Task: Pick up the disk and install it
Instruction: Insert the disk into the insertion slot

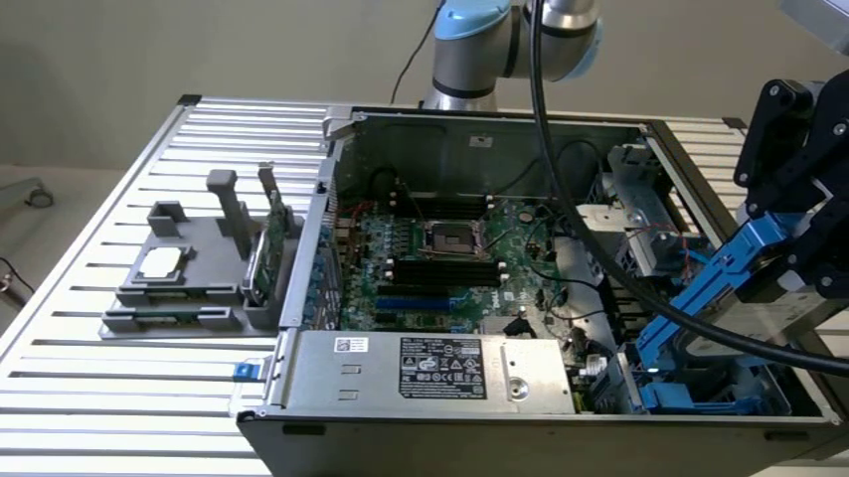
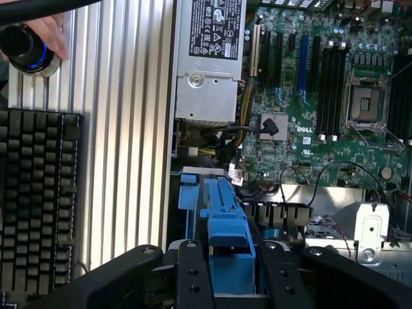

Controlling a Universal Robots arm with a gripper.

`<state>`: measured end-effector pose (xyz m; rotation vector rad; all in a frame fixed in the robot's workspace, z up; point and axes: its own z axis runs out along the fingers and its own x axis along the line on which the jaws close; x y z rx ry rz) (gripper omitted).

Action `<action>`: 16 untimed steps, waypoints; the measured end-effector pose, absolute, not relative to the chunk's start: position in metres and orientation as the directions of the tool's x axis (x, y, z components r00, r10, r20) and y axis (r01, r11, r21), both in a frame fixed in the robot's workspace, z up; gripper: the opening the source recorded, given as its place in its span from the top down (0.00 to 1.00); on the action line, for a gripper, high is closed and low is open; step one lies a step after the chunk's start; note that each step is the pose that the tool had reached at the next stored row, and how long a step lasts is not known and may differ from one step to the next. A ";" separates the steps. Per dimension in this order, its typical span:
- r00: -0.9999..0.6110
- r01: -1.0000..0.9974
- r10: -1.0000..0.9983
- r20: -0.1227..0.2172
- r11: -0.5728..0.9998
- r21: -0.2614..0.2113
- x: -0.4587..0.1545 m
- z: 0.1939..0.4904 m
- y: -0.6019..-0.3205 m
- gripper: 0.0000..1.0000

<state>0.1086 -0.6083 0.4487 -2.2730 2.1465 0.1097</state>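
- The tool (image 1: 796, 253) is clenched on the disk (image 1: 723, 286), which hangs tilted in the air over the near corner of the computer case (image 1: 398, 442), at the exterior view's right and just above the blue drive bay (image 1: 710, 399).
- In the wrist view the black fingers (image 2: 193, 277) flank the end of the disk's blue frame (image 2: 229, 239).
- The disk looks stiff, fairly heavy and sensitive to knocks. The plastic frame probably flexes, so a hold across its long sides, clear of the label, seems safest.
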 end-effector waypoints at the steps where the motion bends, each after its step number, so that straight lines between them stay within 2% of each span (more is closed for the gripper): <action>1: 0.056 -0.998 -0.997 -0.060 -0.058 0.038 0.109 0.449 -0.608 0.67; 16: 0.055 -0.998 -0.997 -0.055 -0.058 0.039 0.109 0.438 -0.608 0.67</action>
